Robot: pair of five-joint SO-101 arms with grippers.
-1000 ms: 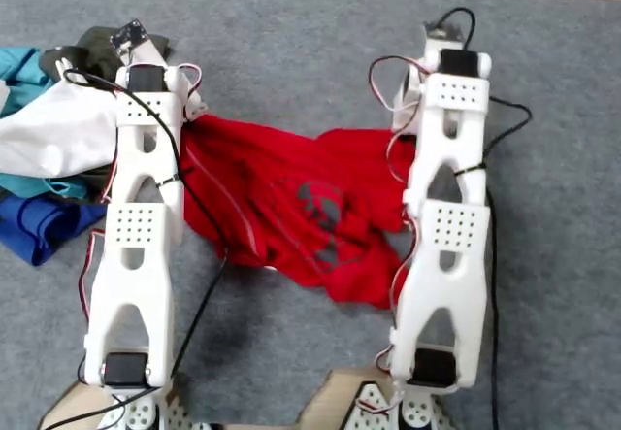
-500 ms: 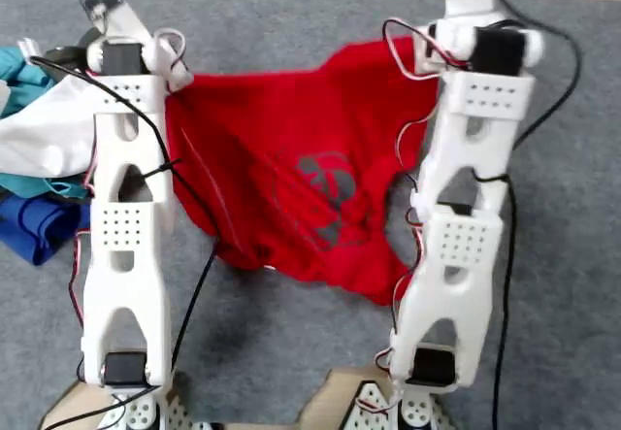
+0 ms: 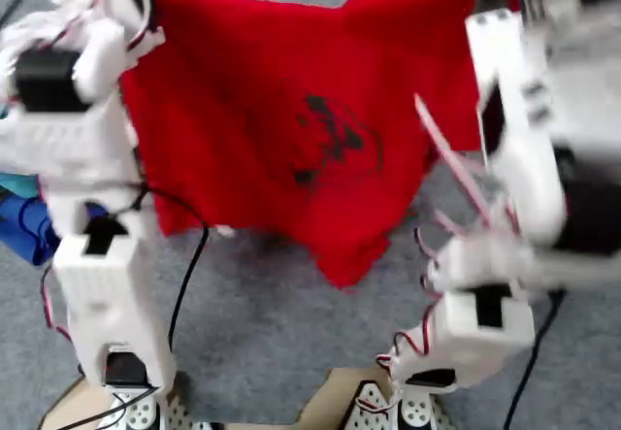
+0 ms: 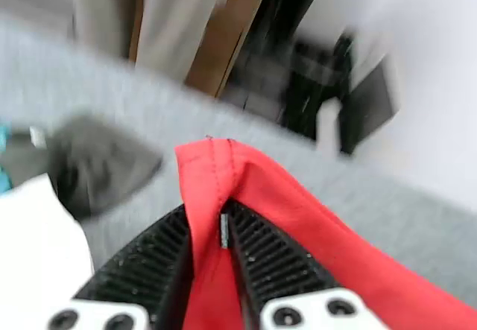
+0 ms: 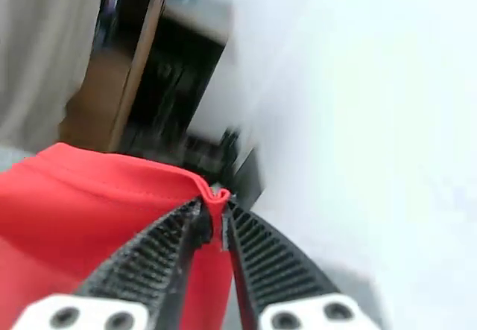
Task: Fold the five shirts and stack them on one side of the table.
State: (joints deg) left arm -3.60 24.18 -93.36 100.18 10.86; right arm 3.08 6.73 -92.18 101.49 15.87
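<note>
A red shirt (image 3: 281, 129) with a dark print hangs in the air between both raised arms, spread wide above the grey table (image 3: 291, 352). My left gripper (image 4: 223, 222) is shut on one folded corner of the red shirt (image 4: 298, 226). At the other corner my right gripper (image 5: 214, 222) is shut on the hem of the red shirt (image 5: 89, 203). In the high view the left arm (image 3: 87, 158) stands at the left and the right arm (image 3: 514, 178) at the right, lifted close to the camera.
A blue shirt (image 3: 24, 226) peeks out at the table's left edge behind the left arm. A dark garment (image 4: 97, 166) and a white one (image 4: 33, 248) lie on the table in the left wrist view. Cables trail along both arms.
Both arms have risen from the table, lifting the red shirt's far edge up and away until it hangs spread in the air. The pile at the left is now mostly hidden.
</note>
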